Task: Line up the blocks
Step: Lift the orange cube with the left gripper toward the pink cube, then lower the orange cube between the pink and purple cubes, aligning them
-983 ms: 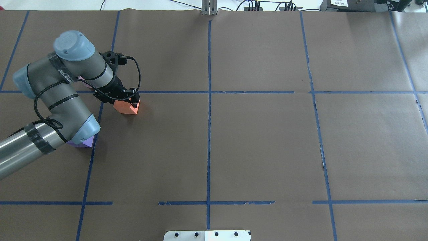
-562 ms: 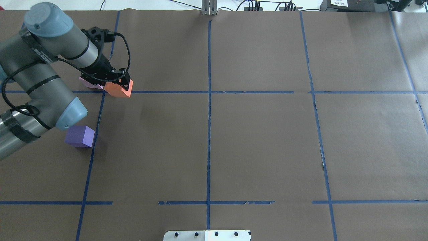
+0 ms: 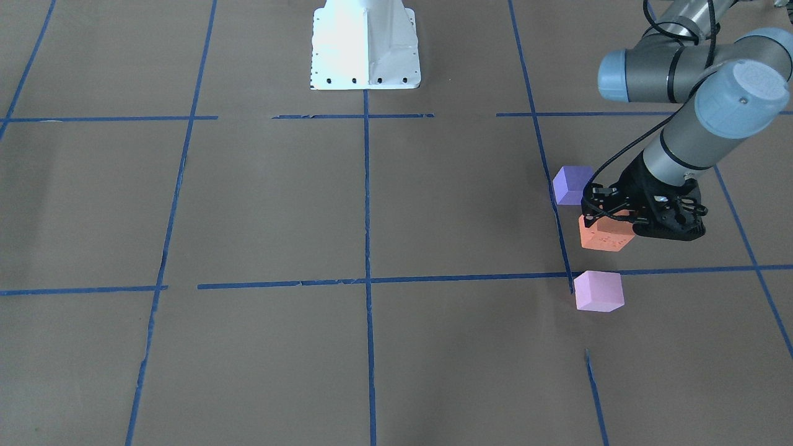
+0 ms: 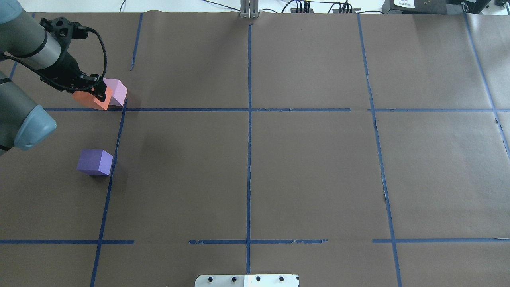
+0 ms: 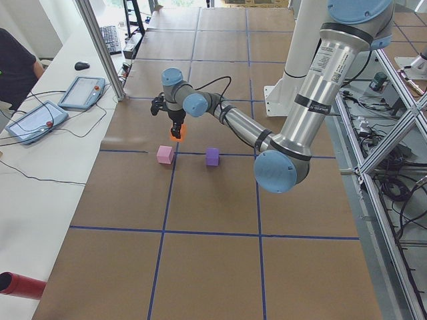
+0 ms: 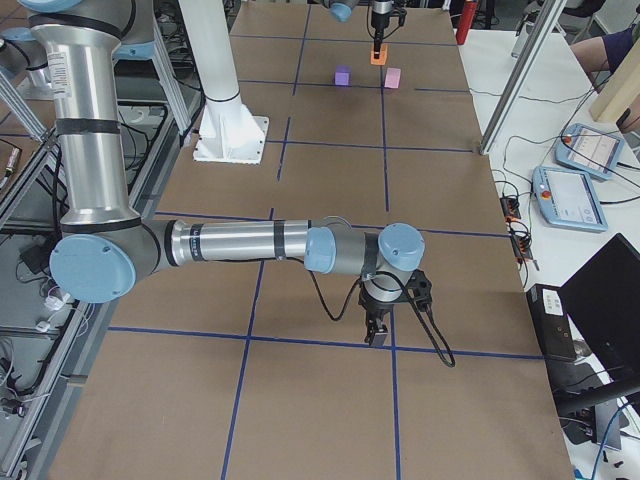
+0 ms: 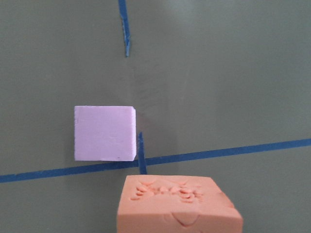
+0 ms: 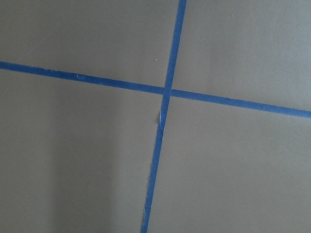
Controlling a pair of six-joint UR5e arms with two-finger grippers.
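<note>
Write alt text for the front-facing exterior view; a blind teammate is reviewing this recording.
The left gripper, reaching in from the upper right, grips an orange block at a brown table gridded with blue tape. A blue-violet block shows just above it in the picture, a pink block just below. The robot's white base is at top centre.

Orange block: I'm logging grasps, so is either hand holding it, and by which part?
The left hand grips the orange block by its upper part, pinched on opposite sides. The right hand holds nothing.
</note>
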